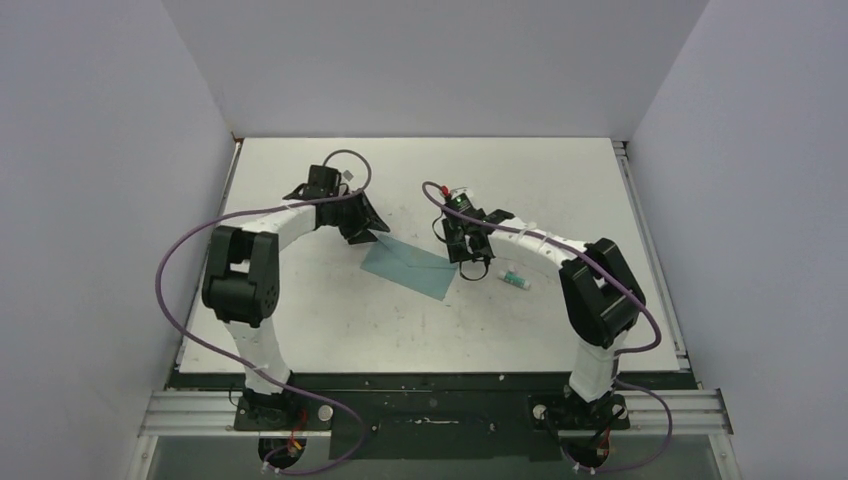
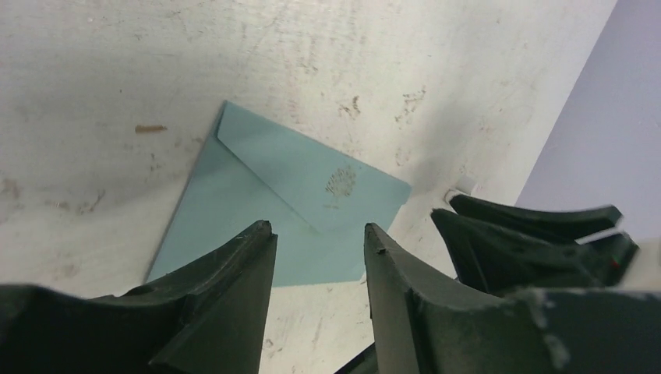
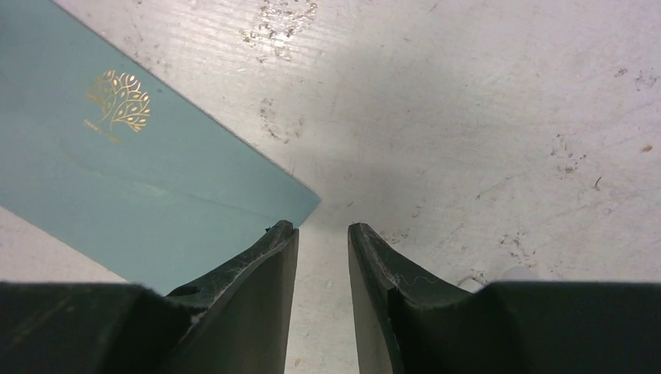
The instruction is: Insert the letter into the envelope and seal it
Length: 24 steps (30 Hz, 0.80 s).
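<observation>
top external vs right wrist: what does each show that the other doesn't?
Top external only: the whole teal envelope, the left pincer at its far-left corner, the glue stick to its right. Right wrist only: the gold tree emblem, and that the right pincer is parted, empty. Both: envelope flat on the white table.

White links joined by black housings were seen on the left arm (image 1: 240, 275) and right arm (image 1: 598, 290), with purple cables (image 1: 160, 280) looped alongside. Dark, tapered, scuffed fingers (image 2: 234, 288) were fitted to the left end effector (image 2: 319, 234) and right end effector (image 3: 323, 230).
</observation>
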### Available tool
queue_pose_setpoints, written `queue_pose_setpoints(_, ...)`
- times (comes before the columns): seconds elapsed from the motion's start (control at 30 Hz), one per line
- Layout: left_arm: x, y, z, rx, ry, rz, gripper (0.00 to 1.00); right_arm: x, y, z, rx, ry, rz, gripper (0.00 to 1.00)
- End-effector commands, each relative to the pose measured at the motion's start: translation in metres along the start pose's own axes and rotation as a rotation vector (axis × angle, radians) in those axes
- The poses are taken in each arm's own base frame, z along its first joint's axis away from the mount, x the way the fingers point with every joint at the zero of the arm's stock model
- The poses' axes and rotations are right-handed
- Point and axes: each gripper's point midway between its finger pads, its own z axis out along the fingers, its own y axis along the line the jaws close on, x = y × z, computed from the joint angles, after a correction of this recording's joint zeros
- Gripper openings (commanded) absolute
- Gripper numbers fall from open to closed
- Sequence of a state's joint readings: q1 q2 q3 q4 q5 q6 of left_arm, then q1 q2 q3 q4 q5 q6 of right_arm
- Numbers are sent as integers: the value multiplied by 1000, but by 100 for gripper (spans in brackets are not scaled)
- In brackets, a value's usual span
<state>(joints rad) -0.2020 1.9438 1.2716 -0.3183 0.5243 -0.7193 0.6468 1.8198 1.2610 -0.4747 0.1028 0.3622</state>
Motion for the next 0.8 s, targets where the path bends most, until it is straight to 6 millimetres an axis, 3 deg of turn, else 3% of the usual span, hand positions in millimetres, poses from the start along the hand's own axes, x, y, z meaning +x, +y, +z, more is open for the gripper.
queue_pose_setpoints(0.0, -5, -10, -44, -35, -107, 80, 46, -3, -8, 4, 89, 5, 93, 32)
queue_pose_setpoints(0.17, -5, 3, -78, -119, -241, 91, 59, 9, -16, 6, 195, 30, 49, 32)
queue_pose_setpoints(0.3, -11, 18, -112, -219, -367, 109, 80, 24, -12, 12, 229, 64, 13, 31)
queue_pose_setpoints(0.37, -12, 23, -130, -248, -417, 121, 98, 31, -7, 15, 230, 78, 0, 30)
queue_pose_setpoints(0.5, -19, 33, -164, -260, -505, 108, 96, 35, 7, 19, 197, 93, -21, 30)
queue_pose_setpoints(0.63, -39, 45, -210, -249, -631, 74, 97, 26, 36, 20, 38, 80, -49, 32)
queue_pose_setpoints(0.7, -49, 42, -230, -212, -683, 91, 100, 19, 46, 16, -32, 62, -55, 33)
queue_pose_setpoints(0.77, -55, 37, -247, -200, -731, 104, 100, 11, 42, 11, -43, 38, -45, 35)
